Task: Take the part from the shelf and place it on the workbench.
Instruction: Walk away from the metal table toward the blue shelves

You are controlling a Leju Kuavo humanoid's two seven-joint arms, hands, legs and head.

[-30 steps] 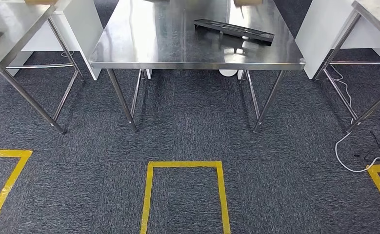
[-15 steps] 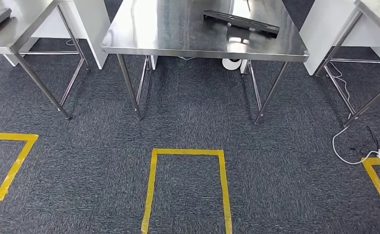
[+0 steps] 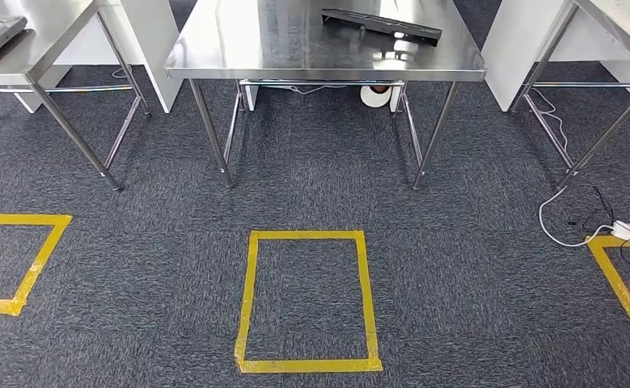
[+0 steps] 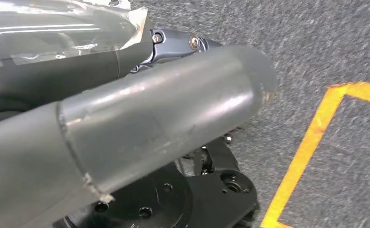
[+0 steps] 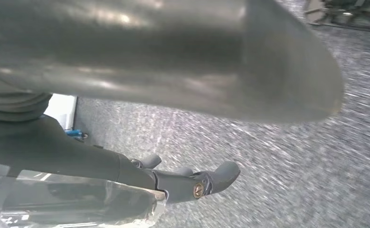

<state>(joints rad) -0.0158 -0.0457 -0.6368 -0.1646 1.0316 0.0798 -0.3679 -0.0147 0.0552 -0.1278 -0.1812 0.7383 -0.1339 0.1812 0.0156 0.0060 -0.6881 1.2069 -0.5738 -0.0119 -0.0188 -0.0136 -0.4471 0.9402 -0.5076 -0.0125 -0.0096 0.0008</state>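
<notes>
Thumbs block most of both wrist views, so I cannot tell how my left hand or right hand fingers sit. I see the flat, long black part lying on the steel desk, both ends in view.

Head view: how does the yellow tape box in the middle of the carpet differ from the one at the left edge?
The middle tape box shows all four sides, a closed upright rectangle; the left tape box is cut off by the picture's edge, so three sides show. The middle one lies straight in front of the centre steel table, the left one before the left table. The left one looks skewed, its right side slanting. Both are yellow tape on dark grey carpet.
</notes>
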